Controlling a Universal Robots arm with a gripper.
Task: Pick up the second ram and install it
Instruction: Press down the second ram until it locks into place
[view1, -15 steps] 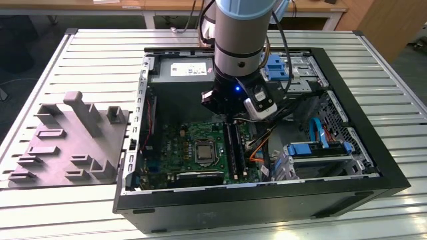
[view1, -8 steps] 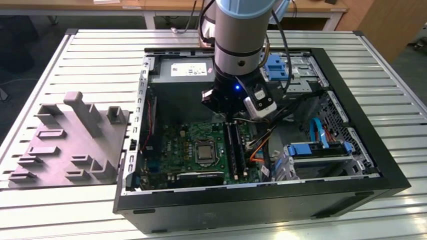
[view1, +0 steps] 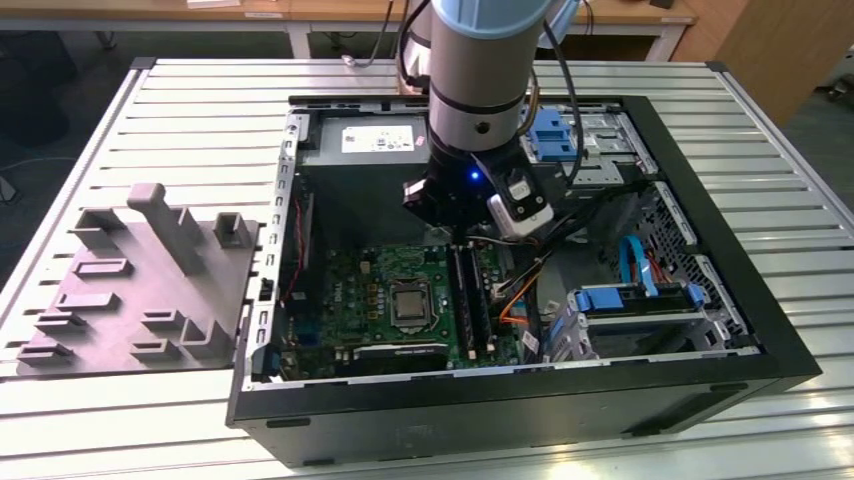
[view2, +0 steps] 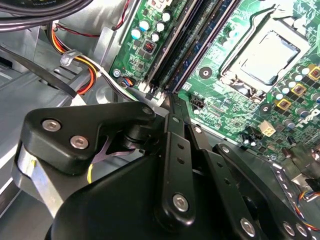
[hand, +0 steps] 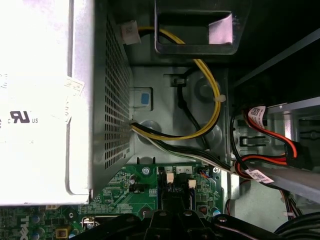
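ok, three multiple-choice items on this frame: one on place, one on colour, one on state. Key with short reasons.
1. Where is the gripper?
A outside the computer case
B above the memory slots of the motherboard
C resting on the case's rim

2. What colour is the looping cable in the first wrist view?
A yellow
B blue
C white

3. How is the processor socket?
A under a cooler
B uncovered, metal lid showing
C buried in cables

Key:
1 B, the exterior view shows the arm reaching down inside the case at the slots' far end.
2 A, it curves yellow beside the perforated housing.
3 B, the second wrist view shows the bare silver lid.
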